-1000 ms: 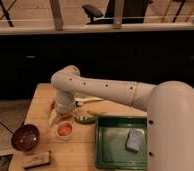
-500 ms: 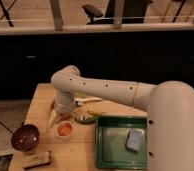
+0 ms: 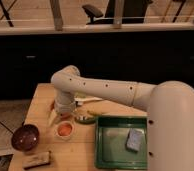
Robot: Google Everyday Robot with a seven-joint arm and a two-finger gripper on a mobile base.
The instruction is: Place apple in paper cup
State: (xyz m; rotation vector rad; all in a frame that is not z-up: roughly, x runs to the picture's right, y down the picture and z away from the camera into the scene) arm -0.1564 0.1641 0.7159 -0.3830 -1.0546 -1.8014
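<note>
One apple [image 3: 64, 129] sits inside paper cup [image 3: 64, 131], claw [image 3: 61, 118] above.

Paper cup [image 3: 64, 130]: small, round, white, upright on the wooden surface [image 3: 40, 100], near its front left part. Apple [image 3: 65, 129]: small, round, orange-red, sits inside the cup, filling most of its mouth, white rim showing all round. Claw [image 3: 61, 114] hangs just above and behind the cup.

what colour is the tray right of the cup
Green, clearest in the camera view: tray, paper cup. The gripper sits above the cup.
</note>
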